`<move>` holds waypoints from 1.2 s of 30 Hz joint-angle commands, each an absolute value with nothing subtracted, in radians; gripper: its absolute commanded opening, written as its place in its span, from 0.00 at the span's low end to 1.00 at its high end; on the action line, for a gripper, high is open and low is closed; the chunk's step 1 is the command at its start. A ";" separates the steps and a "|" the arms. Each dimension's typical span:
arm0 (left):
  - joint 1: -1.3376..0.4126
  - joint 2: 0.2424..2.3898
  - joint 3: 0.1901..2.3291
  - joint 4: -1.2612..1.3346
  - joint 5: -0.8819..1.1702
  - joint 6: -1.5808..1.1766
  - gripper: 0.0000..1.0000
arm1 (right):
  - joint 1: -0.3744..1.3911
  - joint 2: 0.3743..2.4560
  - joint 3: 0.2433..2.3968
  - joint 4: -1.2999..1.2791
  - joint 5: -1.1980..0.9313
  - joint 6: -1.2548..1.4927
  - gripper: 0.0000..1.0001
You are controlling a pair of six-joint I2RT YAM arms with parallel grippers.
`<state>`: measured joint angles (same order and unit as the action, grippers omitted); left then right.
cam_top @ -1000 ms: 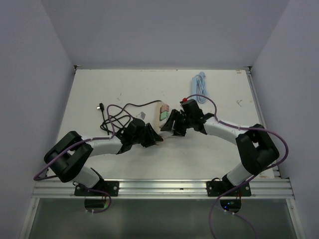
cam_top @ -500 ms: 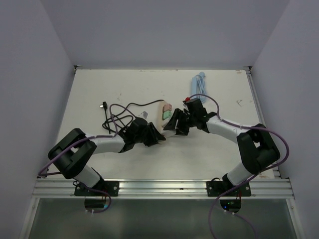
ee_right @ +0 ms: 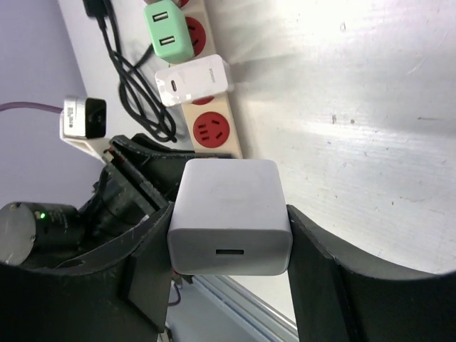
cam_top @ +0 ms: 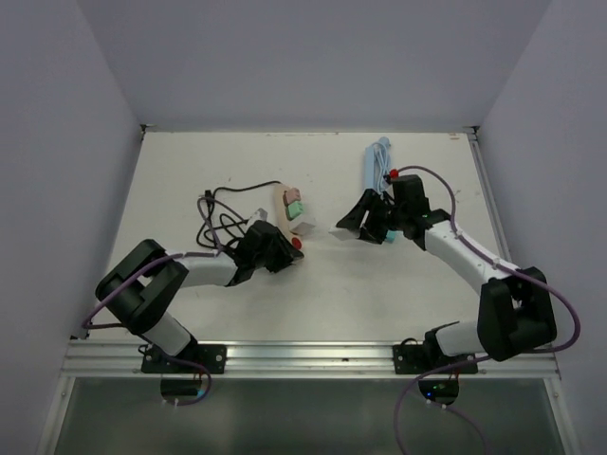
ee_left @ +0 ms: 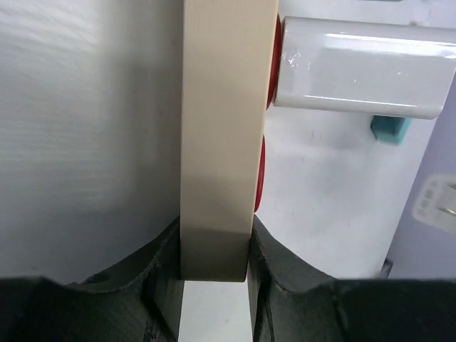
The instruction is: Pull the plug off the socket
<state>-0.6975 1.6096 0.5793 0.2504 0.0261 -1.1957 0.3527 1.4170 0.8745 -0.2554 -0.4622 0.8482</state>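
Note:
The socket is a beige power strip (cam_top: 283, 201) with red outlets, lying left of centre. My left gripper (cam_top: 283, 252) is shut on its near end; in the left wrist view the strip (ee_left: 219, 135) stands edge-on between the black fingers (ee_left: 285, 271) of that gripper (ee_left: 214, 253). A green plug (ee_right: 169, 32) and a white plug (ee_right: 192, 78) sit in the strip, and one red outlet (ee_right: 212, 130) beside them is bare. My right gripper (ee_right: 229, 228) is shut on another white plug (ee_right: 229, 214), held off the strip to its right (cam_top: 353, 224).
A black cable (cam_top: 220, 224) lies coiled left of the strip. A bundled light blue cable (cam_top: 377, 161) rests at the back, right of centre. The white side walls and the metal rail (cam_top: 303, 358) at the near edge bound the table.
The right gripper has drawn away to the right with the white plug, now apart from the strip. The left gripper has swung the strip to the left and turned it.

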 commanded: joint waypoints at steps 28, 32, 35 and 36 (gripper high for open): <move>-0.617 1.401 0.396 0.066 -0.035 -1.060 0.00 | 0.354 1.615 1.043 -0.120 0.021 0.465 0.04; -0.607 1.393 0.382 0.077 -0.012 -1.058 0.00 | 0.396 1.672 1.083 -0.103 0.107 0.433 0.06; -0.601 1.385 0.368 0.095 -0.006 -1.055 0.00 | 0.428 1.704 1.094 -0.101 0.188 0.387 0.10; -0.600 1.381 0.362 0.101 -0.005 -1.055 0.00 | 0.451 1.712 1.094 -0.106 0.210 0.376 0.11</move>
<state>-0.6102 1.3739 0.4160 0.2058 -0.0074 -1.0954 0.4099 1.6993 1.0508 -0.1608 0.0895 0.4458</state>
